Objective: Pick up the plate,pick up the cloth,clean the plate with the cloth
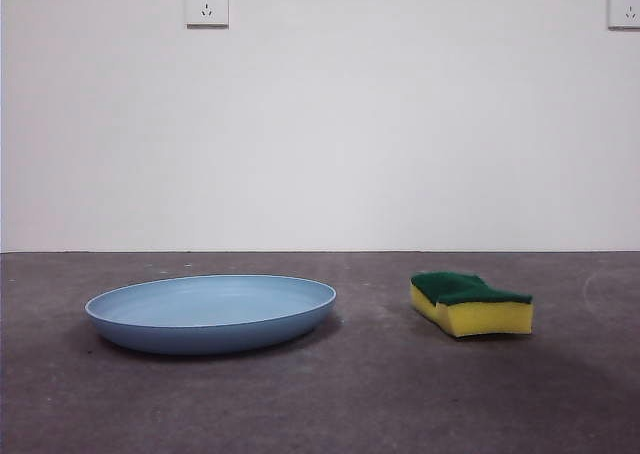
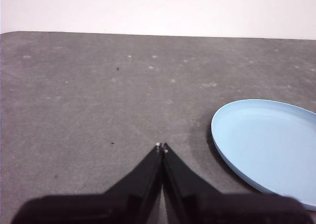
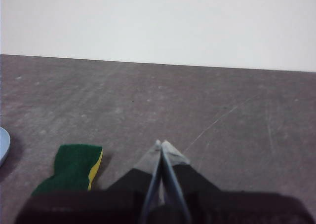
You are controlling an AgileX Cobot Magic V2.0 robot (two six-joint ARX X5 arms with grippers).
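Note:
The light-blue plate (image 1: pixel 210 312) lies flat on the dark grey table, left of centre in the front view. The cloth (image 1: pixel 470 303), a yellow sponge with a green top layer, rests to its right, apart from it. In the left wrist view my left gripper (image 2: pixel 161 146) is shut and empty above bare table, with the plate (image 2: pixel 269 145) off to one side. My right gripper (image 3: pixel 161 144) is also shut and empty, and the cloth (image 3: pixel 74 167) lies on the table beside it. Neither arm shows in the front view.
A white wall with two power sockets (image 1: pixel 206 4) stands behind the table. The table's far edge (image 2: pixel 158 35) meets that wall. A sliver of the plate's rim (image 3: pixel 3 145) appears at the side of the right wrist view.

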